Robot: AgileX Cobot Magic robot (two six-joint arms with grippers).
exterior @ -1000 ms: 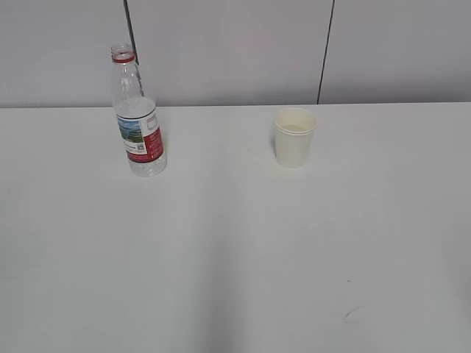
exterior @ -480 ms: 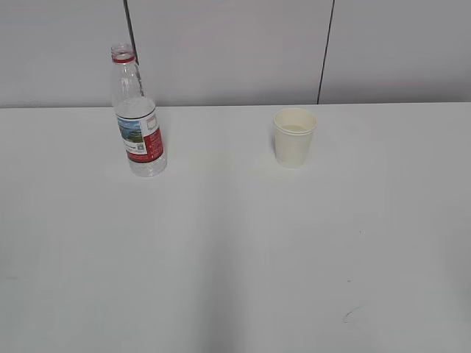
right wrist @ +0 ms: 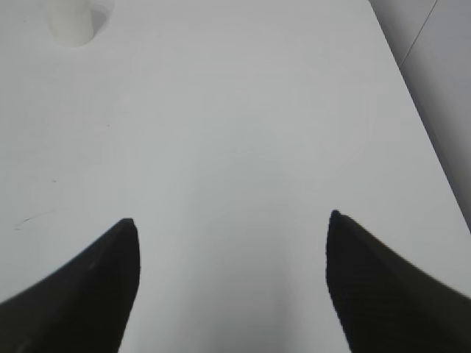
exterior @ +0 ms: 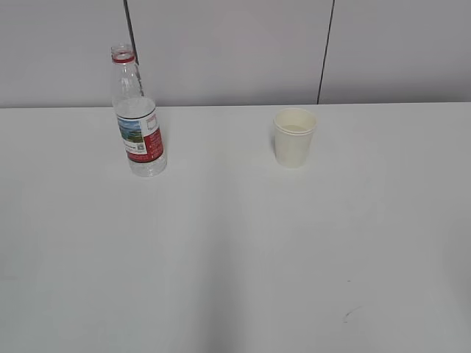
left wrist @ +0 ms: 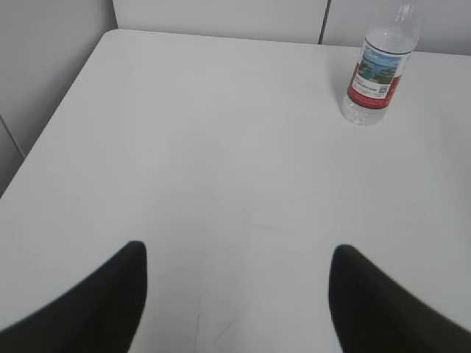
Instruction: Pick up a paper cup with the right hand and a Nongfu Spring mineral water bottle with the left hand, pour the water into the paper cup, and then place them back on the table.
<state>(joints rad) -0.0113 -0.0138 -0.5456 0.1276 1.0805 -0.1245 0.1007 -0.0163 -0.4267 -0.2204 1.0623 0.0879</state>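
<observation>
Bottle and cup just sitting upright on the tabletop [exterior: 235,257], well apart.

Bottle [exterior: 137,118] far left, paper cup [exterior: 294,137] right of centre; left pincer [left wrist: 235,301] and right pincer [right wrist: 232,283] both spread wide, holding nothing, hovering over bare white.

Clear plastic bottle [exterior: 138,118], matt paper cup [exterior: 294,137]

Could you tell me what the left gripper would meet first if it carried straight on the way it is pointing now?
Probably only bare table. The left gripper is open, and its line runs up the middle of the left wrist view; the Nongfu Spring mineral water bottle stands well right of that line, so it would likely pass it, though depth is unclear.
</observation>
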